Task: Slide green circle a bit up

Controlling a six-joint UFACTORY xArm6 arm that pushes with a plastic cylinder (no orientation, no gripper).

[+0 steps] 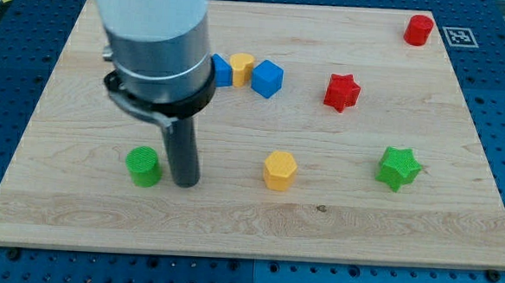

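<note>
green circle (143, 166) sits low at the board's left | my tip (185, 182) is planted just beside it on its right, no fingers here, nothing held | risk: a shove from this side sends it left, not up; tip must get below it | writing: none readable, only a fiducial tag (456, 36) top right

My arm comes down from the view's top left, its pale grey barrel ending in a dark collar (ringed by a clamp), the upright rod setting my tip (185, 182) toward the bench's lower-left corner.
</note>
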